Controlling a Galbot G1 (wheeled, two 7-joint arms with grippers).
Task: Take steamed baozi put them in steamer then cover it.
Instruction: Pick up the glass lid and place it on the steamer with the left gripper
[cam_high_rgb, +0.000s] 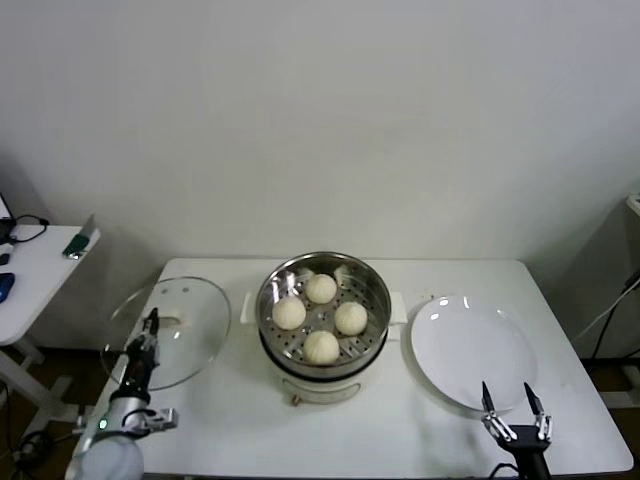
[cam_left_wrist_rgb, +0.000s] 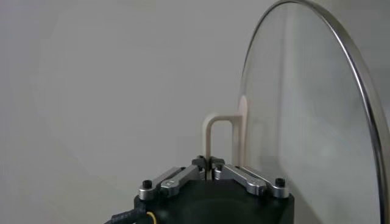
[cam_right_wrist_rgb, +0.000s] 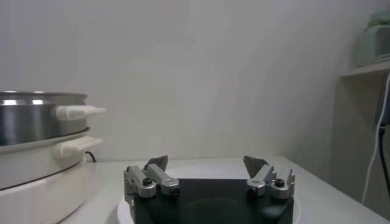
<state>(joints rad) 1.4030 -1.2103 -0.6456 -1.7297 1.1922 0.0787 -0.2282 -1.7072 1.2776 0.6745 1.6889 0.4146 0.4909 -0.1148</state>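
The steamer (cam_high_rgb: 323, 318) stands mid-table, a shiny steel basket on a cream pot base. It also shows in the right wrist view (cam_right_wrist_rgb: 36, 115). Four cream-white baozi lie on its perforated floor: one at the back (cam_high_rgb: 321, 288), one on the left (cam_high_rgb: 290, 313), one on the right (cam_high_rgb: 350, 318) and one at the front (cam_high_rgb: 321, 346). My left gripper (cam_high_rgb: 152, 322) is shut on the white handle (cam_left_wrist_rgb: 220, 137) of the round glass lid (cam_high_rgb: 185, 340). It holds the lid left of the steamer, over the table's left edge. My right gripper (cam_high_rgb: 506, 392) is open and empty at the front right.
An empty flat white plate (cam_high_rgb: 470, 345) lies right of the steamer, just beyond my right gripper (cam_right_wrist_rgb: 206, 163). A side table (cam_high_rgb: 40, 265) with small items stands at far left. A shelf (cam_right_wrist_rgb: 365, 70) and a cable (cam_high_rgb: 610, 315) are at far right.
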